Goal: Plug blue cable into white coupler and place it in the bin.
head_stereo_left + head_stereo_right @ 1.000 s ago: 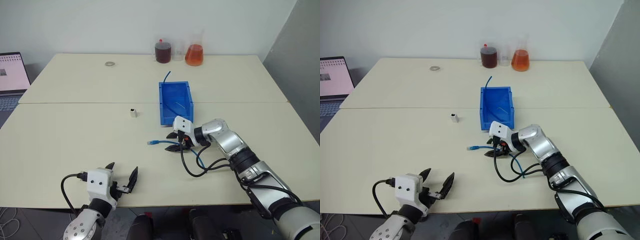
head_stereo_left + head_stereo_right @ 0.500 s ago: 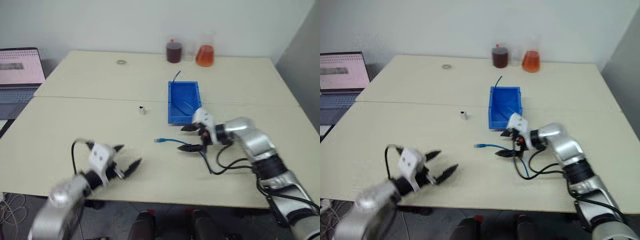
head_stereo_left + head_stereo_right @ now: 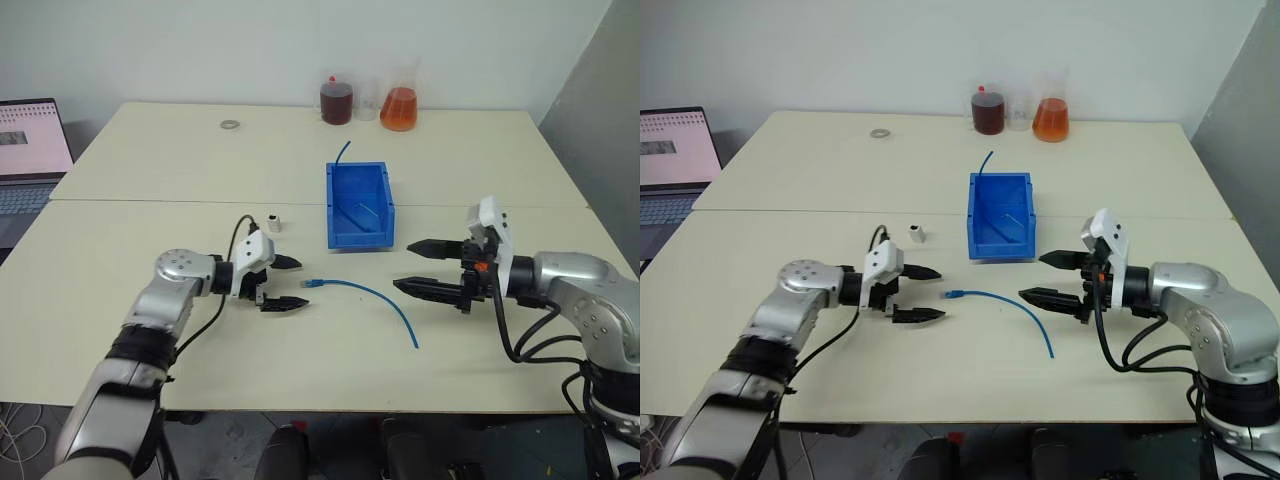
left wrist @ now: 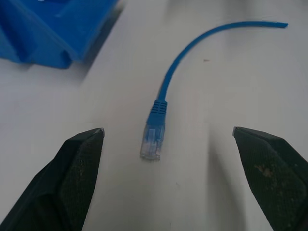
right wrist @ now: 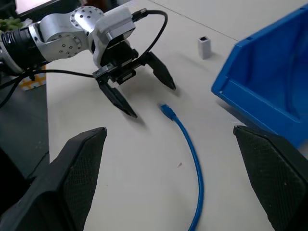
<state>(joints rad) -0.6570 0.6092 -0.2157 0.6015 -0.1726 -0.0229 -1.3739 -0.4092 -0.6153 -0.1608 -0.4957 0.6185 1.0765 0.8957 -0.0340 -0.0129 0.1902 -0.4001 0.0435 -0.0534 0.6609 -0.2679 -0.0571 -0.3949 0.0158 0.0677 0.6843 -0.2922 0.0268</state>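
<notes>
Bin [image 3: 360, 205]: holds a thin cable whose end pokes over the rim. Blue cable [image 3: 365, 295]: on table. Left gripper [image 3: 289, 283], right gripper [image 3: 412, 265]: spread, empty.

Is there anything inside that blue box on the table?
The bin holds a thin pale piece lying across its floor, and another blue cable pokes up over its far rim. The near wall hides the front strip of the floor.
</notes>
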